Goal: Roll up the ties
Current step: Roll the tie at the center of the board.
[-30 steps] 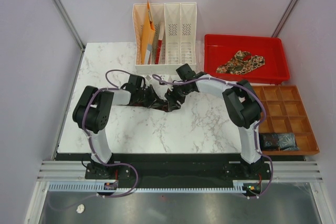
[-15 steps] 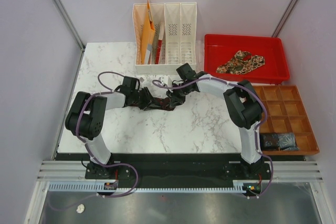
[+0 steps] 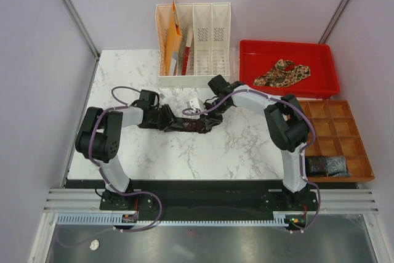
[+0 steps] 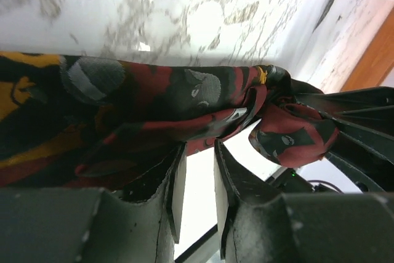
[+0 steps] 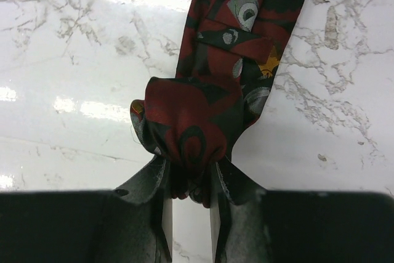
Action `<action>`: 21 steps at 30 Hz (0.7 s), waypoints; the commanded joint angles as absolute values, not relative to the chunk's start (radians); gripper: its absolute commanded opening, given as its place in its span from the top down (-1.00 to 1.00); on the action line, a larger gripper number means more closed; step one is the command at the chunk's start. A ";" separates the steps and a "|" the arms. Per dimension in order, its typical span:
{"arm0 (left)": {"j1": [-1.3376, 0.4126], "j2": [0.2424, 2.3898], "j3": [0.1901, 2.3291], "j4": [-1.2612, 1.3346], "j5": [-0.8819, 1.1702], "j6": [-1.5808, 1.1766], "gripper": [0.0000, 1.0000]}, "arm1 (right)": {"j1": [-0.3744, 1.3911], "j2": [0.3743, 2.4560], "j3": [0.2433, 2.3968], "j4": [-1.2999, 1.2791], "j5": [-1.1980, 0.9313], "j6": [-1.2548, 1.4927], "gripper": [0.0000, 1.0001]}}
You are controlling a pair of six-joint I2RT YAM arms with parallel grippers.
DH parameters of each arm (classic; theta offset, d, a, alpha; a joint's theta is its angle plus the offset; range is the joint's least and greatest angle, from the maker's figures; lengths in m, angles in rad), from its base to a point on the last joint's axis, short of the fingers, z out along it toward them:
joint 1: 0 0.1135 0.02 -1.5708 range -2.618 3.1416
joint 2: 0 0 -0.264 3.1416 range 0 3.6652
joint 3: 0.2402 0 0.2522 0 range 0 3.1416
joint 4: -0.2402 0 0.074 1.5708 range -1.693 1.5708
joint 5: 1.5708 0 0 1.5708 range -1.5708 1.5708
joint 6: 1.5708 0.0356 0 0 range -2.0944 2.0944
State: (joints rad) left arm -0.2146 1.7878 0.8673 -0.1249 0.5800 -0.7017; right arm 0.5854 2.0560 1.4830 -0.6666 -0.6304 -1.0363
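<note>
A dark maroon tie (image 3: 184,125) with grey and yellow patterns lies stretched on the marble table between my two grippers. My right gripper (image 5: 191,164) is shut on the tie's bunched end (image 5: 194,127), and fabric shows between its fingers. My left gripper (image 4: 198,146) stands slightly open at the other part of the tie (image 4: 154,97). Its fingertips (image 4: 178,158) touch the cloth's edge, and the gap between the pads shows a strip of cloth at the tips and bare table. In the top view the left gripper (image 3: 161,117) and the right gripper (image 3: 206,120) face each other. A tan paisley tie (image 3: 282,72) lies in the red tray (image 3: 246,75).
A white file organizer (image 3: 206,44) with orange folders (image 3: 172,41) stands at the back of the table, just behind the grippers. A brown compartment box (image 3: 335,130) sits at the right edge, with a dark rolled item (image 3: 326,165) in a near cell.
My right gripper has closed on the tie's bunched end. My left gripper has opened slightly at the cloth and shifted left. The tie now lies lower and more stretched out.
</note>
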 commanded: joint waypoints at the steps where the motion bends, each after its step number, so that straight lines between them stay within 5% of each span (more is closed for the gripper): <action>1: -0.216 1.775 0.760 -0.215 0.558 -0.753 0.33 | 0.575 2.048 1.502 -0.847 -0.586 -1.190 1.00; 9: -0.227 1.597 0.716 0.010 0.686 -0.784 0.21 | 0.565 2.086 1.575 -0.908 -0.601 -1.235 1.00; 21: -0.377 1.807 0.847 0.356 0.693 -1.021 -0.11 | 0.566 2.102 1.632 -0.939 -0.607 -1.131 1.00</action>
State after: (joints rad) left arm -0.3298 1.7554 0.7963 0.1806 0.6834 -0.8986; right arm 0.5655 2.0975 1.6062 -0.9054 -0.6014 -1.1530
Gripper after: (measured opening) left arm 0.550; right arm 0.274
